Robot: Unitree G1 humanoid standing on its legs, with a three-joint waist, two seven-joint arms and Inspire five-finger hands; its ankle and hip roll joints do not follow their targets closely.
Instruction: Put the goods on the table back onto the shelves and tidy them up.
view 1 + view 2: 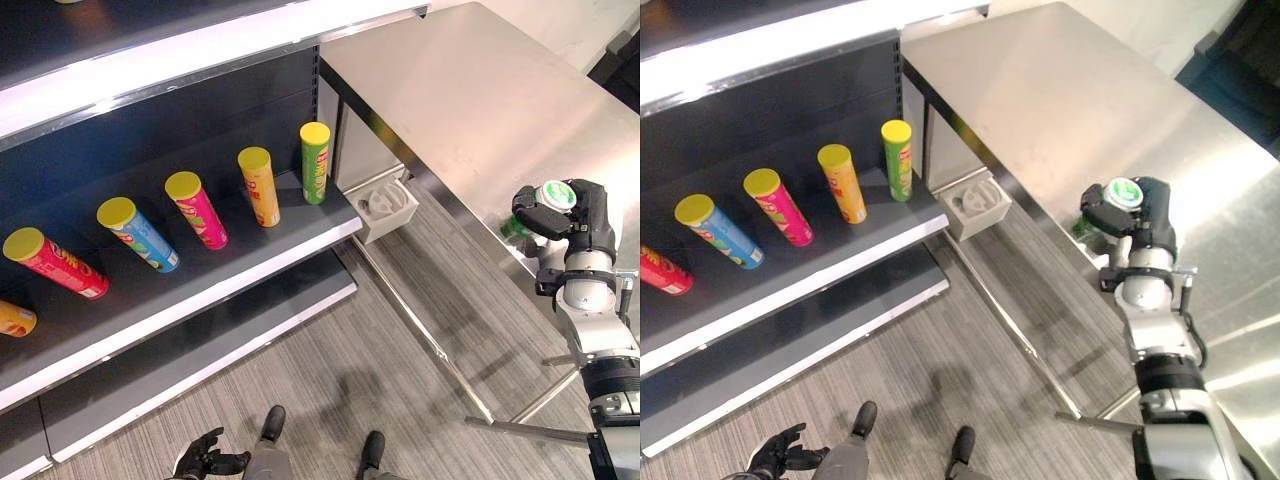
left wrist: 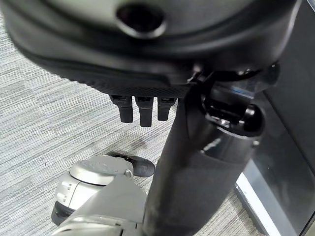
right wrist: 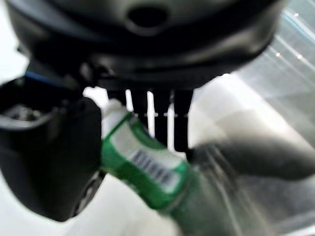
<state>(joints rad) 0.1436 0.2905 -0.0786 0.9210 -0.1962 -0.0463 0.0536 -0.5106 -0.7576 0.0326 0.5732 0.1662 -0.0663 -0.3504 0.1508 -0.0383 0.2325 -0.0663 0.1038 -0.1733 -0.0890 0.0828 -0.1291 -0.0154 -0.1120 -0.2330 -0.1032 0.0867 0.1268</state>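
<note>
My right hand (image 1: 575,215) is closing on a green can with a white-and-green lid (image 1: 553,196), upright at the near edge of the steel table (image 1: 480,90). In the right wrist view the green can (image 3: 147,169) sits between the thumb and the fingers (image 3: 160,118). Several crisp tubes with yellow lids stand in a row on the dark shelf (image 1: 200,290), among them a green one (image 1: 315,165), an orange one (image 1: 260,188) and a pink one (image 1: 198,210). My left hand (image 1: 205,460) hangs low by the floor, fingers relaxed and holding nothing.
A blue tube (image 1: 138,235), a red tube (image 1: 57,264) and part of another orange one (image 1: 12,318) fill the shelf's left side. A white moulded holder (image 1: 385,207) sits on the floor under the table's corner. A lower shelf board (image 1: 200,365) juts out below.
</note>
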